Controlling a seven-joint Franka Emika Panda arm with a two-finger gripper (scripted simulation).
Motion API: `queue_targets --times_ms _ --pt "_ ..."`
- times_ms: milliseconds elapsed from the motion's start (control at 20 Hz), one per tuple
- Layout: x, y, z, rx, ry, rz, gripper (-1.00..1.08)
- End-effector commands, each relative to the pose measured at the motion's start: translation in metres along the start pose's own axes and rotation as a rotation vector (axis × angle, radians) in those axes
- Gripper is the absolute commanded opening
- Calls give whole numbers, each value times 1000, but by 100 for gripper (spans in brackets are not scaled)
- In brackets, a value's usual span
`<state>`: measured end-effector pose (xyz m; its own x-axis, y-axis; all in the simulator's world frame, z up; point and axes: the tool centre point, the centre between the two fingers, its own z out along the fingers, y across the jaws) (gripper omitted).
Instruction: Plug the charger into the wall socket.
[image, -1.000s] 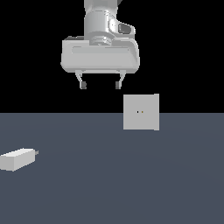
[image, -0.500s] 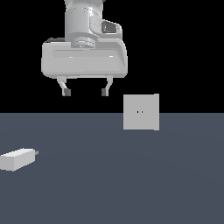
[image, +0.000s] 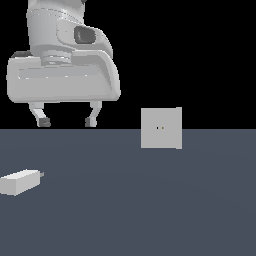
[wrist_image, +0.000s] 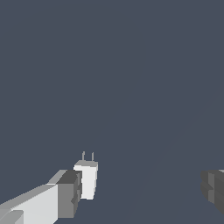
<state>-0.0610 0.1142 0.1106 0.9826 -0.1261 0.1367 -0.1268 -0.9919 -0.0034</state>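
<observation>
Hovering above the dark grey-blue floor (image: 150, 210), my pale grey two-fingered gripper (image: 66, 121) hangs with its jaws spread wide and nothing between them. The small off-white rectangular charger block (image: 19, 182) lies flat on the floor toward the exterior view's left, below the gripper and off to that side, its little grey prongs aimed toward the exterior view's right. The flat light-grey square wall socket plate (image: 161, 128) stands upright well apart from it, further toward the exterior view's right, with two tiny dark holes at its centre.

From the wrist view, the charger (wrist_image: 87, 178) shows just beside one dark fingertip pad (wrist_image: 70, 192) rather than midway between the two pads, so I judge I am not centred over it.

What worries me most is coming down from here: that near finger could land on top of the block or clip its edge and shove it, twisting the prongs off line. If I close off-centre, the block may pivot in the grip and sit skewed, and then the prongs would strike the plate face instead of finding the holes. Gripping too close to the prong end could leave my fingers fouling the plate at insertion. I also cannot judge from these views how high the fingertips sit above the floor, so a fast descent risks ramming it.
</observation>
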Motion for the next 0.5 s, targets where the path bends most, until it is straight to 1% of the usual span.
queue_targets --times_ms 0,450 --pt "-9 -11 8 -2 17 18 100" --pt "-32 -42 30 -12 62 65 100"
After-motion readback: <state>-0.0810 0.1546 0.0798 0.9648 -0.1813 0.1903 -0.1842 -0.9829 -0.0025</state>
